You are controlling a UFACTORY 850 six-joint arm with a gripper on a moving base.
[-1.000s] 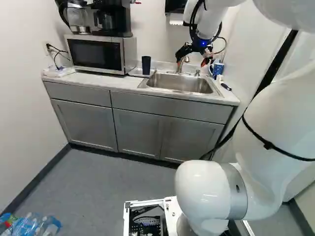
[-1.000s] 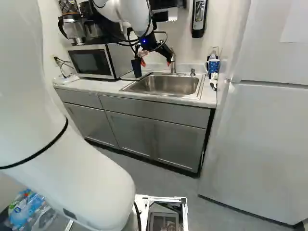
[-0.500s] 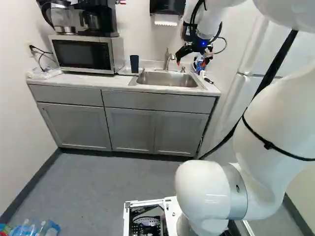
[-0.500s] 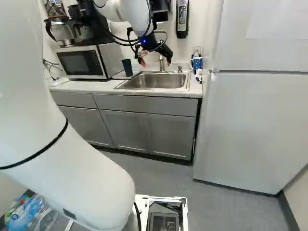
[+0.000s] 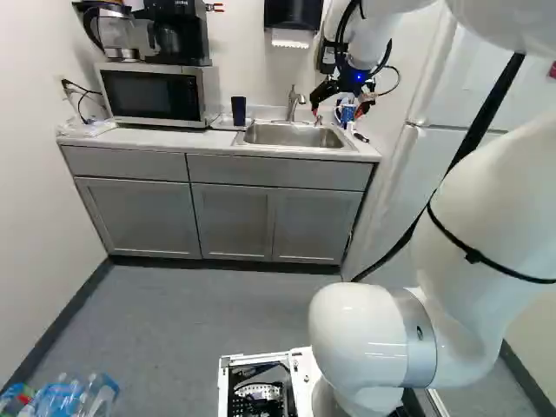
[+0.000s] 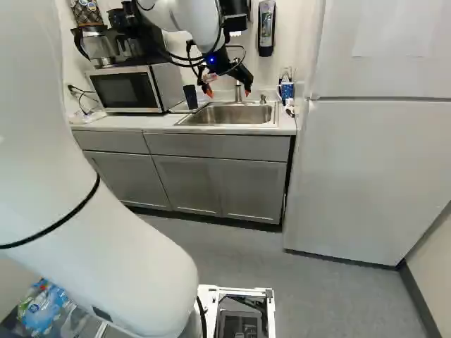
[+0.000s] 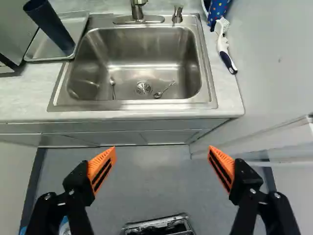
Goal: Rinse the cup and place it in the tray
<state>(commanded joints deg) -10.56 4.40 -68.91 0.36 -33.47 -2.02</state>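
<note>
Base [image 5: 302, 373] has backed slightly from table [image 7: 29, 98], arm [image 5: 495, 217] pose unchanged. Gripper [image 7: 162, 148] empty, 2 fingers spread. Dark cup [image 7: 50, 25] upright in tray [image 7: 43, 48] beside sink [image 7: 132, 105]. I judge placing done, base retreating; rinse unverifiable.

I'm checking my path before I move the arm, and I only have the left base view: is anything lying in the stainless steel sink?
Observer: Yes, the wrist view shows two small metal spoons in the sink, one on each side of its round drain.
Operator: A blue mug shows between the gripper's fingers. Is it gripped?
Observer: No. In the wrist view the gripper is wide open, with only grey floor seen between its orange pads; the mug is well away, past the sink.
Operator: And the small dark object right of the sink?
Observer: The handle end of a brush with white bristles, lying by the mug.
</note>
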